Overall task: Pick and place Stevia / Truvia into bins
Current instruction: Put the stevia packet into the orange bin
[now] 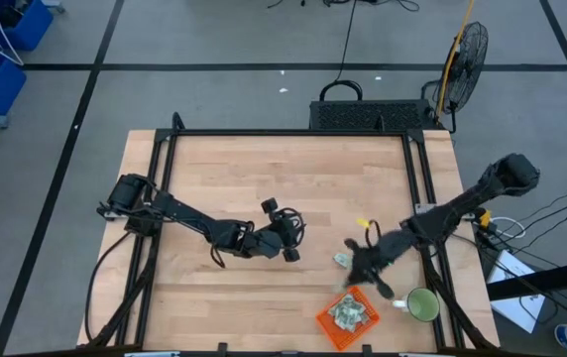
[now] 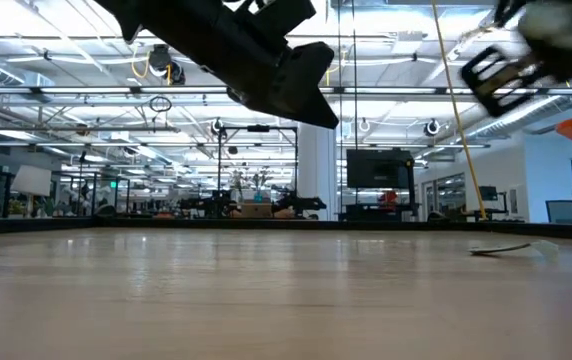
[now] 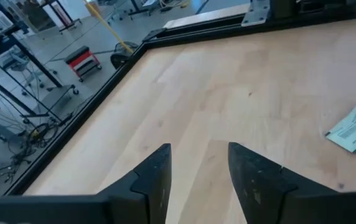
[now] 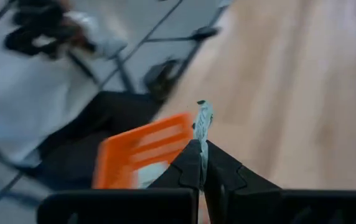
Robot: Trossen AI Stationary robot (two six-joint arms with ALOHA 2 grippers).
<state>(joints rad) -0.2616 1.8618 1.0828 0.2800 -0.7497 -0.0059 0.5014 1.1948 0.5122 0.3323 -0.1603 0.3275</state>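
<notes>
Right claw (image 4: 201, 163) pinching one sachet (image 4: 203, 121), one basket (image 4: 142, 155)

Left gripper (image 3: 198, 180) hung mid-counter, jaws parted and empty; right gripper (image 4: 201, 163) reached inward, jaws pinched together

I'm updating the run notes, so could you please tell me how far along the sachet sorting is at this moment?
Done: several sachets already lie in the orange basket. In hand: the right gripper is shut on one sachet, with the basket close by. Left: at least one loose sachet lies on the table, ahead of the left gripper, which is open and empty.
</notes>
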